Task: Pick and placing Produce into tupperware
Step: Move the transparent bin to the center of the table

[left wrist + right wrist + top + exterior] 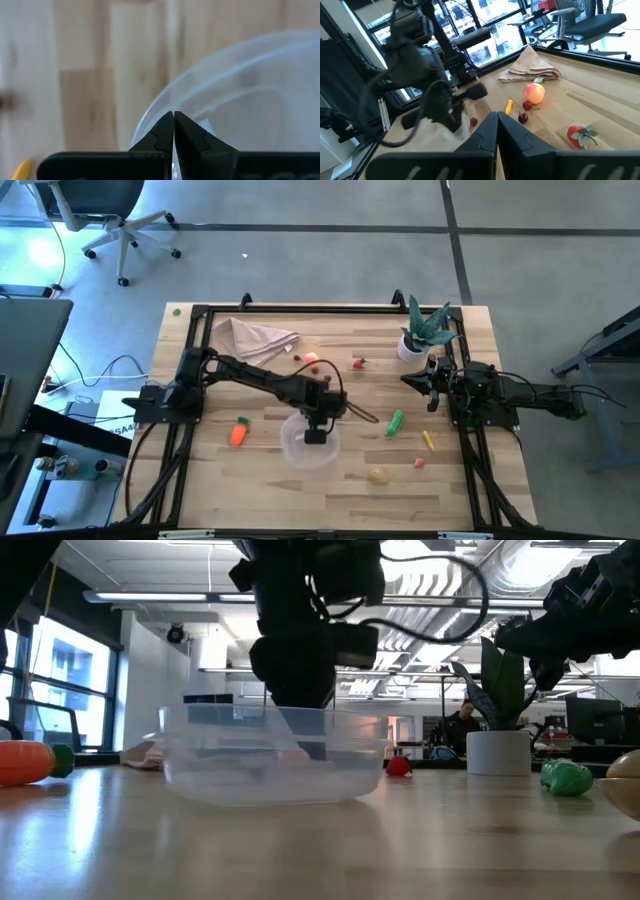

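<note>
Down inside the tupperware (309, 446) at the desk's near middle, the left pincer (315, 436) is clenched empty. Produce lies scattered around; the right pincer (413, 378), clenched, waits by the plant (424, 330).

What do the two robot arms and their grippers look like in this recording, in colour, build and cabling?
Both arms are black and jointed, mounted on black frame rails at the wooden table's sides. Loose black cables loop along the left arm and trail from its base. The left gripper has two matte black fingers tapering to pointed wedge tips; the right gripper is built the same. The right arm is bulkier near its base. No markings show.
</note>
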Robot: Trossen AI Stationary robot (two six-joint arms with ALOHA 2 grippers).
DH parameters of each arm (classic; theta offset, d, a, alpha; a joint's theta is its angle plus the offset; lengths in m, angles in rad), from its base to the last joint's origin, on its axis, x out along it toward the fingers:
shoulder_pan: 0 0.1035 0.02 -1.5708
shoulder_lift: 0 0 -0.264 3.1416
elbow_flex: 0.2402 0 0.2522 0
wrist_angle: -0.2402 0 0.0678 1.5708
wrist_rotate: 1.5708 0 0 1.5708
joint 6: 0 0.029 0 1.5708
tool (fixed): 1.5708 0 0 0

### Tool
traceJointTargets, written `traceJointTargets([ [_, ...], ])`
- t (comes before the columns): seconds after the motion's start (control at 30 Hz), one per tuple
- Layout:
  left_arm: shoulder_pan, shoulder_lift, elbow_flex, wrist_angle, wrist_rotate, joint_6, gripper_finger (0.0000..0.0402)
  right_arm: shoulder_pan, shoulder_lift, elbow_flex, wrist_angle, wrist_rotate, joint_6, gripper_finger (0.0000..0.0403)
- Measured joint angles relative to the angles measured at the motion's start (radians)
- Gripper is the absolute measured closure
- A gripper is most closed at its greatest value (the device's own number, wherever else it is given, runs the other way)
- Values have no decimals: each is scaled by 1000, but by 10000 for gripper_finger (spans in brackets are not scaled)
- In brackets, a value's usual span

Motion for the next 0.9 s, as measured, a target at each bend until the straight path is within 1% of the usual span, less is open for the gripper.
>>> traceJointTargets([
  [0.13, 31, 0, 0, -49, -1, 5, 396, 0, 0, 0, 0, 0, 0, 403],
  [0.27, 61, 0, 0, -74, -37, 5, 396, 0, 0, 0, 0, 0, -6, 403],
  [0.4, 89, 0, 0, -69, -71, 4, 396, 0, 0, 0, 0, 0, -7, 403],
  [0.67, 132, 0, 0, -51, -81, 14, 396, 0, 0, 0, 0, 0, -7, 403],
  [0.77, 131, 0, 0, -43, -63, 14, 396, 0, 0, 0, 0, 0, -8, 403],
  [0.9, 99, 0, 0, -37, 26, -4, 396, 0, 0, 0, 0, 0, -8, 403],
])
